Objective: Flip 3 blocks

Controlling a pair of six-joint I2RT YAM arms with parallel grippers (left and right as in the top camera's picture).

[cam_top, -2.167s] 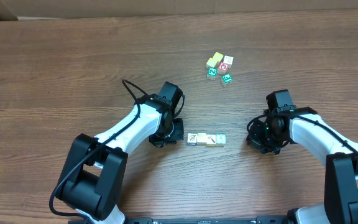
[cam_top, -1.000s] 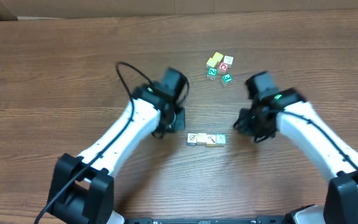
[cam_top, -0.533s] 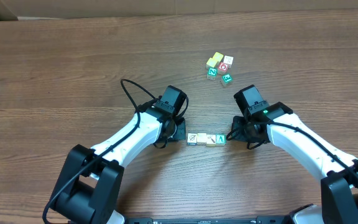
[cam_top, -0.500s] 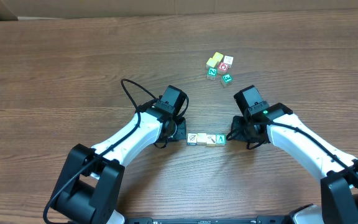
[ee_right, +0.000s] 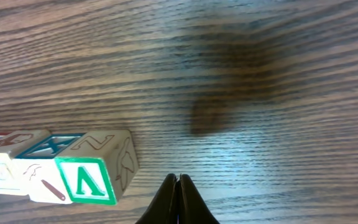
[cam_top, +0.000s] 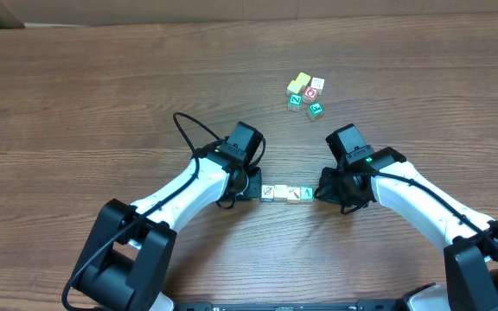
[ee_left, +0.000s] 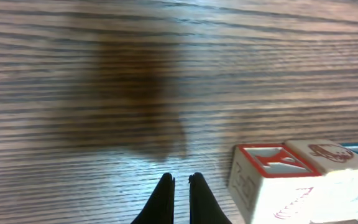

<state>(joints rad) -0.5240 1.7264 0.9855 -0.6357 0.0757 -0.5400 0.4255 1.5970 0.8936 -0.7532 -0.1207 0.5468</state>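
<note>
— Brown wood-grain table point(cam_top: 76, 78), seen from overhead: what is on it?

— Four blocks point(cam_top: 287, 193) lie in a straight row, touching side to side, toward the front centre of the table. The left gripper point(cam_top: 247, 184) is lowered just beside the row's left end. The right gripper point(cam_top: 324, 192) is lowered just beside its right end. Both white arms reach in from the front corners, and a black cable point(cam_top: 188, 130) loops over the left one.

— Anything else up there?

— A loose cluster of spare cubes point(cam_top: 305, 93), yellow, red-marked and green, sits farther back and to the right, well apart from the row.

— And the left wrist camera?

— The left gripper's two black fingers are clenched, only a sliver between the tips, with nothing held. They hang low over bare wood. The row's end piece, a red-bordered block point(ee_left: 269, 169), stands just right of the tips, near but not touching. The next face along carries a reddish drawing, and the far end is cut off by the frame edge.

— The right wrist camera?

— The right gripper's fingers are pressed fully together, empty. The green-letter block point(ee_right: 95, 177) stands to the left of the tips, apart from them, its green-framed face toward the camera. The other three blocks run on from it to the left edge. A dark shadow point(ee_right: 229, 74) falls on the wood beyond.
</note>
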